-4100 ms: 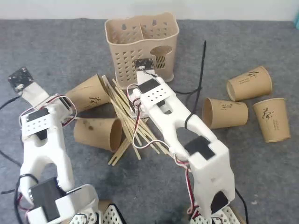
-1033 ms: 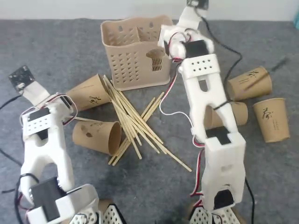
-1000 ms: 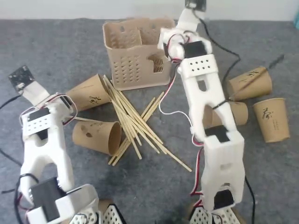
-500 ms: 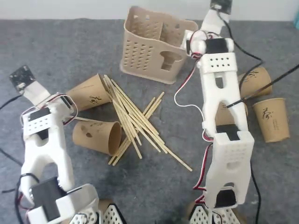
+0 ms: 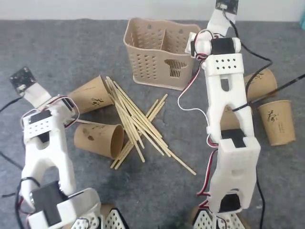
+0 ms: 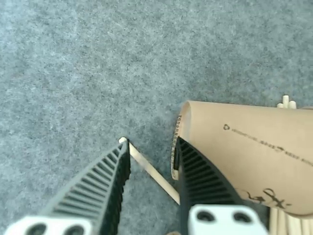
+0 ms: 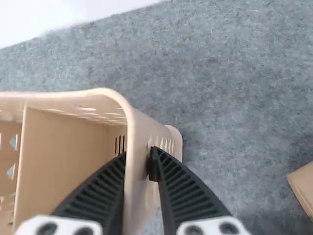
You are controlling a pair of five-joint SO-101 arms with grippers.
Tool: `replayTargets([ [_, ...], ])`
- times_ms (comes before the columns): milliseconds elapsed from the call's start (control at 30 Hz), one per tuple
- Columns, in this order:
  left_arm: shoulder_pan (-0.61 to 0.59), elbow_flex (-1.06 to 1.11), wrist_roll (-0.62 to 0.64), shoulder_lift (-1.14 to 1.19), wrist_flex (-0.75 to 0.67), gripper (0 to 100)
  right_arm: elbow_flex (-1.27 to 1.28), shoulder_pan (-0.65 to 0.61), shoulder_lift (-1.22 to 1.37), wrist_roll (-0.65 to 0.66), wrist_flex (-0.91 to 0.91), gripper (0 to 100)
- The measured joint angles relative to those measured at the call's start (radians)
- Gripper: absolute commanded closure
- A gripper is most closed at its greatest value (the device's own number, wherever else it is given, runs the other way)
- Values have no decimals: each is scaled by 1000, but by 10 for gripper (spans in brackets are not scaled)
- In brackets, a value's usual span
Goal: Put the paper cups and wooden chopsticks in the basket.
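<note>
Swung basket (image 5: 157,57) rightward along far edge of table (image 5: 57,43) w/ right gripper (image 7: 138,154) clamped on its wall, left gripper (image 6: 150,143) gaping beside paper cup (image 6: 244,142) rim; could tip if yanked sideways, imo.

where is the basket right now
In the high view the basket stands upright at the far middle of the table, beyond the chopsticks. The right gripper is clamped on its wall on the right arm's side.
</note>
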Motion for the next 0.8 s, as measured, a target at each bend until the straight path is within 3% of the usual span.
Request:
replayTargets([
  [267, 0, 0, 0, 0, 0, 863, 0, -51, -57, 66, 109, 991],
  [667, 0, 0, 0, 0, 0, 863, 0, -37, -69, 98, 114, 989],
  [800, 0, 0, 0, 0, 0, 863, 0, -34, -69, 101, 114, 896],
])
